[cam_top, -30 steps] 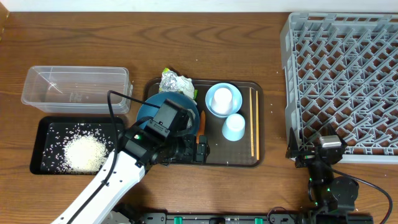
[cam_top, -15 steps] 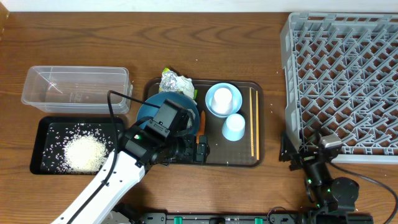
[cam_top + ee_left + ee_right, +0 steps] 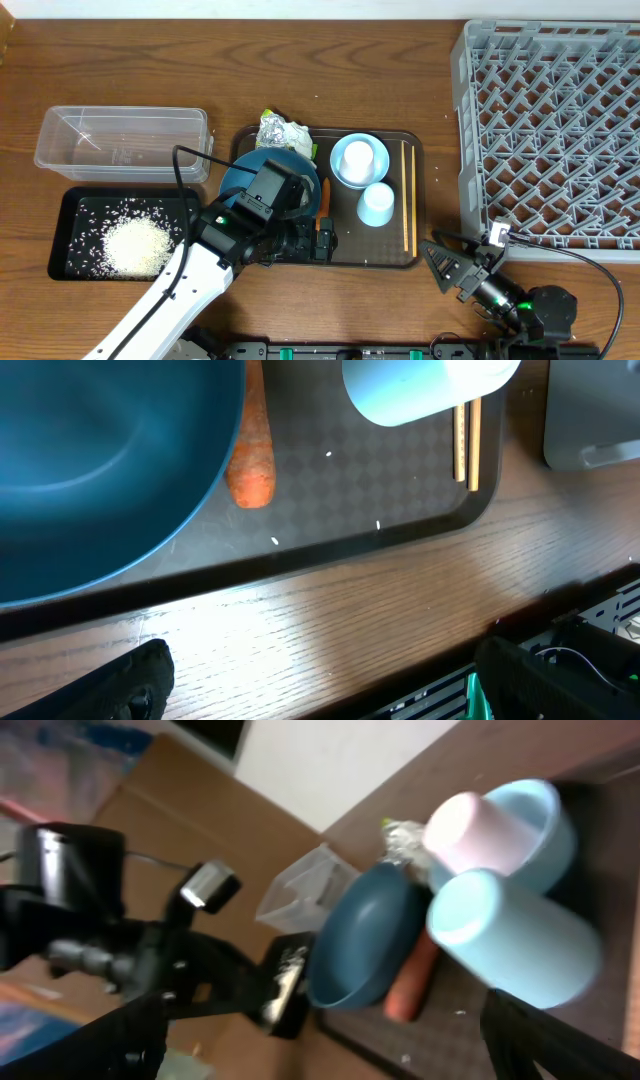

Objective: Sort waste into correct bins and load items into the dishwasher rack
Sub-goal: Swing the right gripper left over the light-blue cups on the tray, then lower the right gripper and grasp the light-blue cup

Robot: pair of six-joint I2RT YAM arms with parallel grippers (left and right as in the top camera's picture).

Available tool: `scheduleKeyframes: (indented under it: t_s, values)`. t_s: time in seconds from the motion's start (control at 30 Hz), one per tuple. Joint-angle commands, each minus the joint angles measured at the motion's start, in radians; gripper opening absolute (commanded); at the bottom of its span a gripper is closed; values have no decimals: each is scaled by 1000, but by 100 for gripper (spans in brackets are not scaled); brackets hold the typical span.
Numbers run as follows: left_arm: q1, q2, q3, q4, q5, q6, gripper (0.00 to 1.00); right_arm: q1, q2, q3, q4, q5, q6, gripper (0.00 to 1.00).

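Observation:
On the brown tray (image 3: 416, 150) lie the dark blue bowl (image 3: 250, 172), the orange carrot (image 3: 324, 203), the foil wrapper (image 3: 282, 132), a whitish cup (image 3: 360, 157) inside the small light blue bowl (image 3: 340, 172), the light blue cup (image 3: 376, 205) and the chopsticks (image 3: 408, 200). The rice (image 3: 135, 245) is heaped in the black tray (image 3: 70, 205), beside the clear tub (image 3: 122, 142). My left gripper (image 3: 320, 243) stands open at the tray's front edge, just short of the carrot (image 3: 250, 450). My right gripper (image 3: 445, 268) is open, tilted left, off the tray's front right corner.
The grey dishwasher rack (image 3: 555, 120) fills the right side; its front left corner is close behind my right gripper. My left arm (image 3: 190, 275) crosses the table from the front left and covers part of the dark blue bowl.
The right gripper has swung away from the rack's front left corner and now points left toward the tray. The left arm has not moved.

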Motion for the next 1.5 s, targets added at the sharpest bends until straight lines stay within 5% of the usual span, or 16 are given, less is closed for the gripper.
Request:
scheduleKeyframes:
  t_s: [0.0,0.13,0.27,0.7,1.13,1.47]
  values:
    - [2,6,-2,-1,-13,-2,99,-3,-3,0,58,-58,63,99]
    - [2,6,-2,-1,-13,-2,99,-4,5,44,61,-35,-13,99]
    - [2,6,-2,-1,-13,-2,99,-3,76,156,-112,10,-155,99]
    - [2,6,-2,-1,-13,-2,100,111,733,696,-619,424,-627,99]
    - [2,6,-2,-1,-13,-2,99,528,1317,985,-734,892,-601,99]
    - [2,6,-2,-1,-13,-2,99,587,1491,1041,-668,909,-584,99]
